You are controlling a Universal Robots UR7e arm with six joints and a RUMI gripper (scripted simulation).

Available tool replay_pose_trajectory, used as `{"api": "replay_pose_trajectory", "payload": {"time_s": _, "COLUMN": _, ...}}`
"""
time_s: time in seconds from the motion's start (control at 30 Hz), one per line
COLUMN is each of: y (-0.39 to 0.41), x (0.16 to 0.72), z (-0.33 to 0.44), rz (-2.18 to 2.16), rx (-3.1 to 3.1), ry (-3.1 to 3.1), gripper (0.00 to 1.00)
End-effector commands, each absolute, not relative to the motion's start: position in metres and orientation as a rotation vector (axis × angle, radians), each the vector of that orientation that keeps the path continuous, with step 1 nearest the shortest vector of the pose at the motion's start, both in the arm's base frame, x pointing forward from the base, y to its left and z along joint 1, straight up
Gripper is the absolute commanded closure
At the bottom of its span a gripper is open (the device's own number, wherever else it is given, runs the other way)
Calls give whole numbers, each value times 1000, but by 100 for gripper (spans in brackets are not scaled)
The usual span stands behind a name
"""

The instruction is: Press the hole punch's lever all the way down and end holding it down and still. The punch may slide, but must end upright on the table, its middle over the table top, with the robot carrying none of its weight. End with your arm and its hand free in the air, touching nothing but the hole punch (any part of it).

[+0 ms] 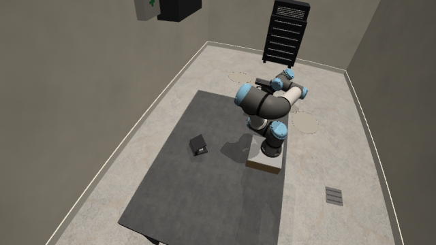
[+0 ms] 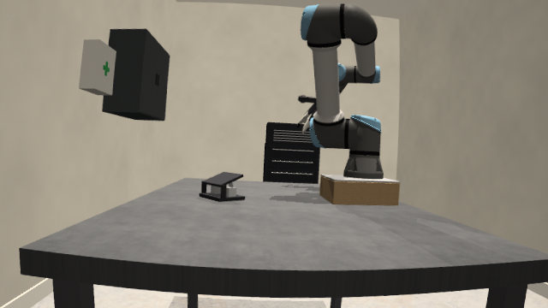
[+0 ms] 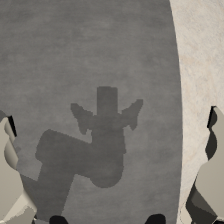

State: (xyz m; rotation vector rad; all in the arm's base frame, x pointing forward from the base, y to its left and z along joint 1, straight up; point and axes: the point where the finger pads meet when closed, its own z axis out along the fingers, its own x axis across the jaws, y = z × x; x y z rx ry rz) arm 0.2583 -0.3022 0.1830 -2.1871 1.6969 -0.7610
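Hole punch (image 1: 198, 145) sits upright on the dark table (image 1: 191, 211), well apart from the arm's pedestal box (image 1: 263, 166), its flat black lever (image 2: 226, 178) raised at a slant over a pale body. It looks rigid and fairly light, likely to slide if pushed sideways, so pressure should probably come straight down near the lever's high free end. The claw (image 2: 305, 116) hangs high beside the arm, fingers spread wide, holding nothing.

No words, brands or numbers can be read anywhere; the only sign is a small green cross (image 2: 106, 68) on the pale grey wall-mounted box (image 2: 92, 79).
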Motion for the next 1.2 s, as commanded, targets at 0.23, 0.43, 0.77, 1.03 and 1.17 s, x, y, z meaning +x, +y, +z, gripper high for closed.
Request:
{"api": "replay_pose_trajectory", "payload": {"time_s": 0.23, "y": -253, "x": 318, "z": 170, "rz": -519, "rx": -2266, "ry": 1586, "gripper": 0}}
{"api": "replay_pose_trajectory", "payload": {"time_s": 0.43, "y": -218, "x": 350, "z": 161, "rz": -391, "rx": -2327, "ry": 1524, "gripper": 0}}
{"api": "replay_pose_trajectory", "payload": {"time_s": 0.77, "y": -167, "x": 388, "z": 148, "rz": -241, "rx": -2419, "ry": 1448, "gripper": 0}}
{"api": "replay_pose_trajectory", "payload": {"time_s": 1.03, "y": -112, "x": 420, "z": 135, "rz": -122, "rx": -2520, "ry": 1378, "gripper": 0}}
{"api": "replay_pose_trajectory", "payload": {"time_s": 1.17, "y": -90, "x": 430, "z": 131, "rz": -88, "rx": -2558, "ry": 1354, "gripper": 0}}
